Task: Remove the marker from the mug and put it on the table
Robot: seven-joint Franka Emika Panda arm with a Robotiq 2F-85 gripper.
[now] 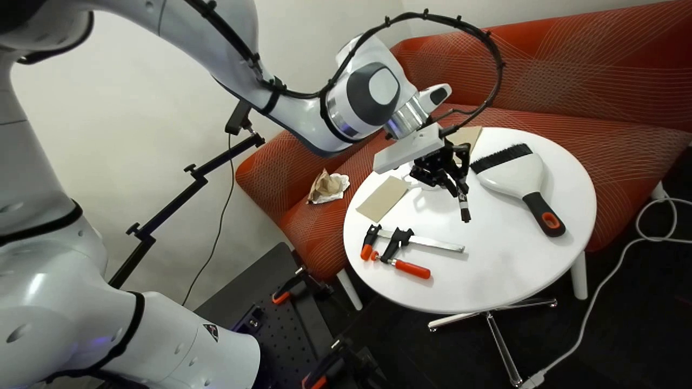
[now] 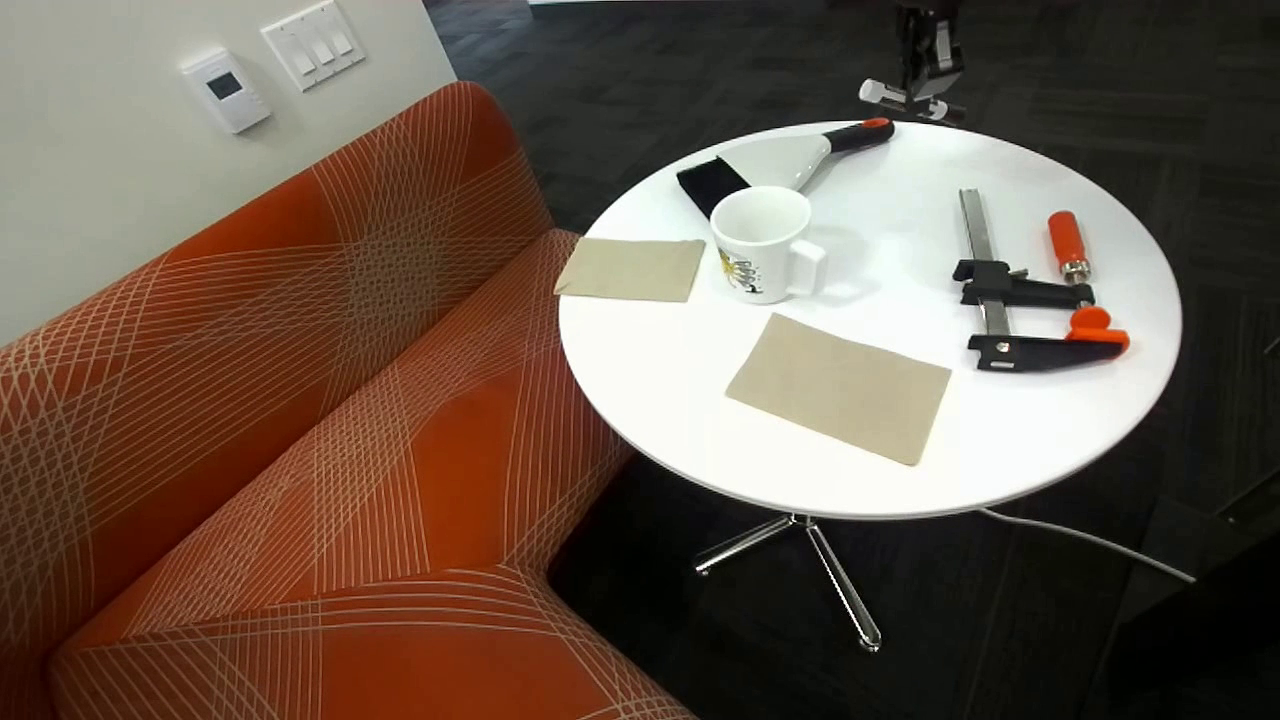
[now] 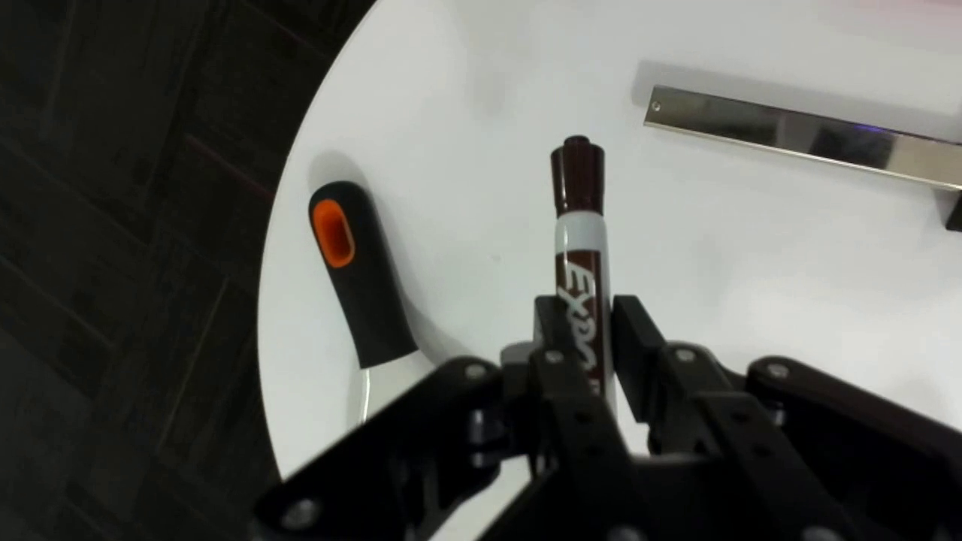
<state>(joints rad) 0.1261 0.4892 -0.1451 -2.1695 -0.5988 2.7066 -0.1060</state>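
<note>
A white marker with a dark brown cap and Expo label (image 3: 580, 233) is between the fingers of my gripper (image 3: 586, 323) in the wrist view. My gripper is shut on its barrel. In both exterior views the marker (image 1: 464, 208) (image 2: 940, 111) is held in the air above the white round table (image 1: 486, 275) (image 2: 680, 435), with the gripper (image 1: 459, 186) (image 2: 915, 95) toward the far side in an exterior view. The white mug (image 2: 762, 250) stands upright on the table, with no marker showing in it. Elsewhere the gripper mostly hides the mug.
A white brush with a black handle (image 1: 516, 175) (image 3: 368, 285) lies near the table edge. A bar clamp with orange-red parts (image 1: 411, 243) (image 2: 1000, 290) lies opposite. Two flat tan pieces (image 2: 840, 385) (image 2: 632, 270) lie near the mug. A red-orange sofa (image 2: 400, 400) adjoins the table.
</note>
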